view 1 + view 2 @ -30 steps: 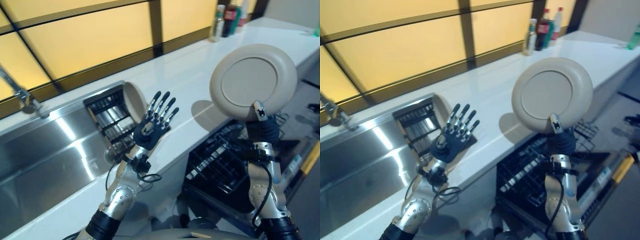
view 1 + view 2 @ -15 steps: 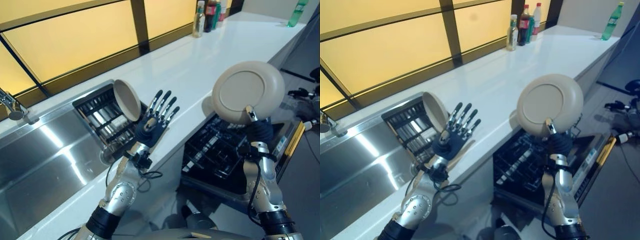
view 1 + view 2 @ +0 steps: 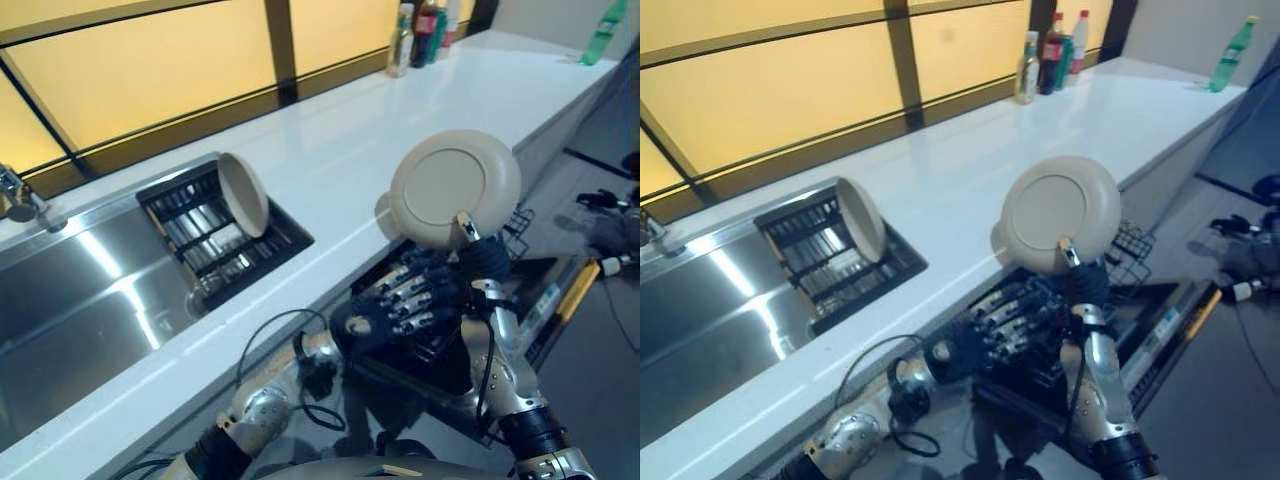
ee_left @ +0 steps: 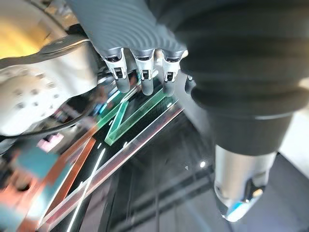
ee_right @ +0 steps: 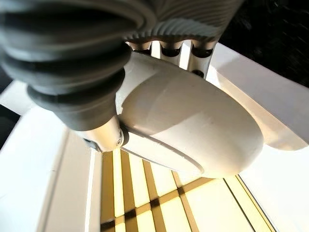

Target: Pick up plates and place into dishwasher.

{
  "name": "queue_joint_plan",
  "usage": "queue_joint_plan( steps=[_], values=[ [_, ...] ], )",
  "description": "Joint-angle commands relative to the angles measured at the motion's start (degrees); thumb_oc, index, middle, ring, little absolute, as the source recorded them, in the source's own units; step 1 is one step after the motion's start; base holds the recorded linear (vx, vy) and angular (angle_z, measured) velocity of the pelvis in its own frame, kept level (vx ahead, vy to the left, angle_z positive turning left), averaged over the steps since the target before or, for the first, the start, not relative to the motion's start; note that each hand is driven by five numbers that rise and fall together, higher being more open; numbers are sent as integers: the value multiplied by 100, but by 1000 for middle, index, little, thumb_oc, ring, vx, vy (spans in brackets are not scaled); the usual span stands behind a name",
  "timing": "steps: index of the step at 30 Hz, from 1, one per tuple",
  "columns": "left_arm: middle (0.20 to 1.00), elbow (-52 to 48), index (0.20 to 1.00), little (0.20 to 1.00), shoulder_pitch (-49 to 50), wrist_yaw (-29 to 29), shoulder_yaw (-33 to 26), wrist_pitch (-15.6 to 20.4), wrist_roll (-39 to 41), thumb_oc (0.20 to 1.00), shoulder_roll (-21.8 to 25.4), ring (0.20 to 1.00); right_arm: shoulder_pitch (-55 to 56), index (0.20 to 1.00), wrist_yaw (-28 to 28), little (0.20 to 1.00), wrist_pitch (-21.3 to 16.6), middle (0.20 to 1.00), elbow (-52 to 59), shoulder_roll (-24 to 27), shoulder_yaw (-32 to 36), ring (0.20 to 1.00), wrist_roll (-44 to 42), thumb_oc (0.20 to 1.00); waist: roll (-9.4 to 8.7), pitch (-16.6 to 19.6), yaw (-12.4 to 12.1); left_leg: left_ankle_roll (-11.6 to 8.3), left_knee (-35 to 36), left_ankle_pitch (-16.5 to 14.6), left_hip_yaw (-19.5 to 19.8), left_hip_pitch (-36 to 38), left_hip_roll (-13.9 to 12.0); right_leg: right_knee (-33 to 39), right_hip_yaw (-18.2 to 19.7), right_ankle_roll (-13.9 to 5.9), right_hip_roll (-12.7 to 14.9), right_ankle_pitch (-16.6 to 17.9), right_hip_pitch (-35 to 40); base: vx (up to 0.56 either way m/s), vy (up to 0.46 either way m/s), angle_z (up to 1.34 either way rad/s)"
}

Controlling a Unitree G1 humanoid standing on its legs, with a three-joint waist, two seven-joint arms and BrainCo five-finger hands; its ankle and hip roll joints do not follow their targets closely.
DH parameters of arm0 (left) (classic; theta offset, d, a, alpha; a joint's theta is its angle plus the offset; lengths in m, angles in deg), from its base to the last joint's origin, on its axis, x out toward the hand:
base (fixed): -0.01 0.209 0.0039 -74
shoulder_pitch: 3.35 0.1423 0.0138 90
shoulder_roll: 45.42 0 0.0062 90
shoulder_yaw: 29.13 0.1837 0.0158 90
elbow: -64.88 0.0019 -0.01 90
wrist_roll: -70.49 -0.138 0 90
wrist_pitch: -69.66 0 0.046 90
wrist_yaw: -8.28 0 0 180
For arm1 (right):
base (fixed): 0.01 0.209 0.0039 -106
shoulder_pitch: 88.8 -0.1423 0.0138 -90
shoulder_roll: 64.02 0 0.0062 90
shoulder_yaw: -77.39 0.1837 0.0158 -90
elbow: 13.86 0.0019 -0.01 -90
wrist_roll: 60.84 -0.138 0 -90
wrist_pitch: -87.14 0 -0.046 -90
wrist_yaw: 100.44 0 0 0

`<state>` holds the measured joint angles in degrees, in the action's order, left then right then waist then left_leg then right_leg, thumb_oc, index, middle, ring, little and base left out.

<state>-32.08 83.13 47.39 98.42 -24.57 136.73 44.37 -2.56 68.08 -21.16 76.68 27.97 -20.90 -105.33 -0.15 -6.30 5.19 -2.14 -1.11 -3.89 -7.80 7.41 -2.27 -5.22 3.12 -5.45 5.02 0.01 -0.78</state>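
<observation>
A long white countertop (image 3: pixel 350 150) runs from the lower left to the upper right of the eye views, backed by amber window panels (image 3: pixel 150 70) with dark frames. At the left it holds a stainless sink (image 3: pixel 80 290), with a tap (image 3: pixel 20 195) at its far left edge. In the right end of the sink sits a dark dish rack (image 3: pixel 215 235), holding one beige plate (image 3: pixel 243 193) that stands on edge, tilted. Below the counter edge, at lower centre right, the open dishwasher (image 3: pixel 1160 320) shows its black wire basket (image 3: pixel 430 330); what lies in the basket cannot be made out. Just above it, at centre right, the right hand (image 3: pixel 478 258) holds up a round beige plate (image 3: pixel 455 188) by its lower rim, underside toward the camera, thumb on the face and fingers (image 5: pixel 186 48) curled behind it. The left hand (image 3: pixel 400 300) hangs low in front of the basket, just beside the right forearm, fingers straight and spread, holding nothing. At the far upper right of the counter stand a cluster of bottles (image 3: pixel 1050 55) and, apart from them, a green bottle (image 3: pixel 1230 55); their labels are too small to read.
</observation>
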Motion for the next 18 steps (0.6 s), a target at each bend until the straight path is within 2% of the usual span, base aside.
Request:
queue_joint_plan(
  steps=[1, 2, 4, 7, 10, 11, 14, 18],
  values=[
    [1000, -115, 1000, 1000, 108, 939, 194, 12, 478, 1000, -68, 1000, -508, 200, 182, 200, -230, 200, -93, -102, 122, 200, 130, 200, -81, 144, 133, 564, -270, -400, 2, -405, 359, -39, 71, -430, 230, 30, -21, 50, 5, -20],
    [1000, -52, 1000, 1000, 150, 1040, 288, 7, 520, 1000, -78, 1000, -515, 200, 214, 200, -231, 200, -136, -124, 97, 200, 156, 200, -78, 137, 169, 568, -256, -404, -30, -386, 356, -59, 112, -438, 219, 36, -44, 40, 4, -23],
    [1000, 154, 1000, 1000, 211, 895, 340, -15, 491, 1000, -103, 1000, -529, 200, 250, 200, -216, 200, -179, -134, 74, 200, 189, 200, -75, 129, 216, 576, -228, -399, -85, -362, 349, -80, 171, -448, 199, 49, -80, 40, -3, -17],
    [1000, 720, 1000, 1000, 373, 500, 268, 258, -26, 1000, -49, 1000, -485, 200, 268, 200, -196, 200, -166, -84, 121, 200, 287, 200, -77, 113, 262, 588, -225, -399, -163, -354, 326, -125, 217, -474, 199, 87, -151, 31, -17, -15],
    [1000, 1312, 1000, 1000, 682, 508, -58, 504, -679, 1000, 109, 1000, -409, 200, 226, 200, -188, 200, -170, 2, 241, 200, 452, 200, -65, 81, 234, 615, -295, -434, -214, -384, 325, -188, 201, -494, 227, 146, -255, 30, -19, -10],
    [1000, 1509, 1000, 1000, 792, 502, -184, 717, -1006, 1000, 194, 1000, -393, 200, 262, 200, -186, 200, -223, 39, 312, 200, 465, 200, -61, 60, 215, 621, -346, -449, -221, -406, 326, -208, 189, -494, 239, 165, -285, 48, -21, -2],
    [1000, 1842, 1000, 1000, 1046, 618, -568, 1021, -1593, 1000, 371, 1000, -362, 200, 247, 200, -182, 200, -434, 121, 598, 200, 371, 200, -66, 23, 126, 626, -508, -501, -208, -487, 324, -234, 125, -491, 281, 222, -328, 62, -40, 2],
    [1000, 2189, 1000, 1000, 1206, 370, -909, 1142, -2058, 1000, 457, 1000, -394, 200, -64, 200, -327, 200, -745, 155, 952, 200, 511, 200, -109, -4, -17, 622, -610, -530, -127, -575, 323, -207, 1, -480, 330, 335, -336, 59, -92, 11]
  ],
)
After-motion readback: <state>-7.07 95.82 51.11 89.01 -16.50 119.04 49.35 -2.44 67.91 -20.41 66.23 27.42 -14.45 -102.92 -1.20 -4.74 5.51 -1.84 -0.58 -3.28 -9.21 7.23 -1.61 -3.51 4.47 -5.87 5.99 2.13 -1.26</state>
